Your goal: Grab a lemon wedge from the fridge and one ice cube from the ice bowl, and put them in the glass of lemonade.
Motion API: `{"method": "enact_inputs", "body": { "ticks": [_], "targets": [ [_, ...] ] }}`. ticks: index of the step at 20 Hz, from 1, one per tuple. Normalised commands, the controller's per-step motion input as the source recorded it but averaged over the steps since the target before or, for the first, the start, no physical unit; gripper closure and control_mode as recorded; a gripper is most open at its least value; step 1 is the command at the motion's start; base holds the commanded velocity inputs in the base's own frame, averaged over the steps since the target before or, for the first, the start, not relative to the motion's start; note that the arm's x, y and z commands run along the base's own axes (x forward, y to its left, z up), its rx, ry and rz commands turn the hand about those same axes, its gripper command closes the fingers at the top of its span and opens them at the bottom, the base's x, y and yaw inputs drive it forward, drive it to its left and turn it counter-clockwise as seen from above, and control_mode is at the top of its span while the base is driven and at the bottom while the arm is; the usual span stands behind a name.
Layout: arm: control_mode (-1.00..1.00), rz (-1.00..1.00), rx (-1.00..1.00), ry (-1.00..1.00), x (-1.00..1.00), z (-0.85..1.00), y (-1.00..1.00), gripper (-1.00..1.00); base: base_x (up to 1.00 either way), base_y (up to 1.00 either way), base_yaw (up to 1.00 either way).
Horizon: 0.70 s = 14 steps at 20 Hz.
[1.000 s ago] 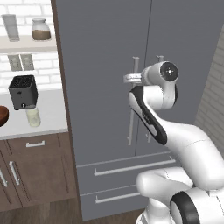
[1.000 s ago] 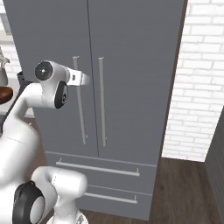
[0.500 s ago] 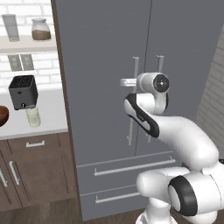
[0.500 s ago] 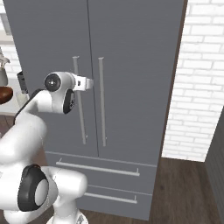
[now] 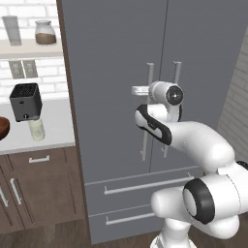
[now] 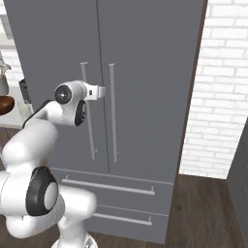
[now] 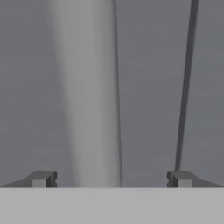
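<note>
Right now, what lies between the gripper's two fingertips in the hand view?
The silver bar handle of the fridge door runs between the open gripper, nearer one fingertip; nothing is clamped yet.

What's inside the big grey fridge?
Nobody can tell yet. The fridge has both doors shut, so whatever is inside stays hidden. Only its silver handles and two drawers show.

fridge (image 5: 111,72): grey, silver bar handles | toaster (image 5: 25,101): black | ice bowl (image 5: 2,128): reddish-brown | brick wall (image 6: 220,97): white
</note>
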Motion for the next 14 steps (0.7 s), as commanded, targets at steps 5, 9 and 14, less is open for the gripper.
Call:
{"method": "enact_inputs", "body": {
  "ticks": [5, 9, 14],
  "targets": [
    [-1.00, 0.00, 0.00, 0.00, 0.63, 0.00, 0.00, 1.00, 0.00, 0.00, 0.00],
    [-1.00, -0.01, 0.00, 0.04, 0.40, 0.00, 0.02, 1.00, 0.00, 0.00, 0.00],
    [-1.00, -0.03, 0.00, 0.19, -0.10, 0.06, 0.03, 1.00, 0.00, 0.00, 0.00]
  ]
}}
